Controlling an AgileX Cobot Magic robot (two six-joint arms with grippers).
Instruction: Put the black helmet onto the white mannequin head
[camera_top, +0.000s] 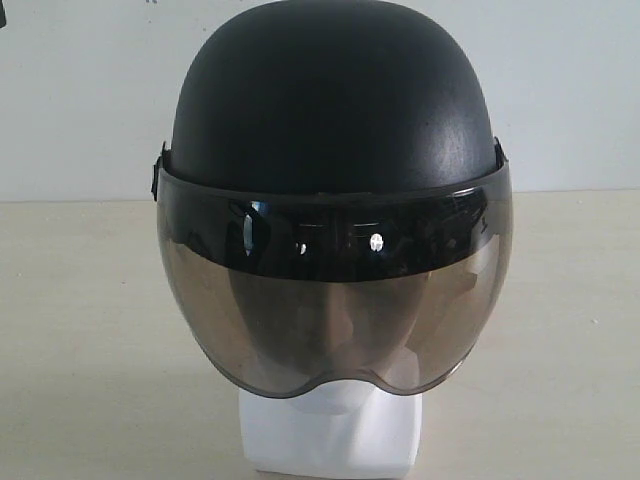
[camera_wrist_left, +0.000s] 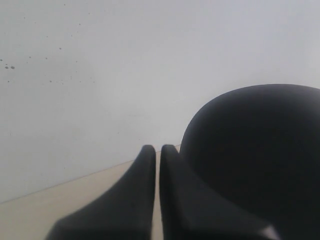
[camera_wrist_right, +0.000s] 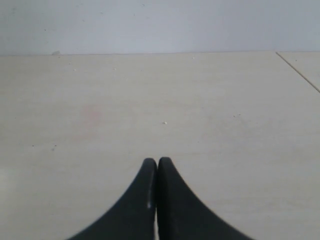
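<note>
Black helmet already sits upright on the white mannequin head, visor forward; left jaws closed and empty close beside its shell, so nearer, while right jaws, closed and empty, face only the surface.

Closed left tool, black helmet beside
</note>
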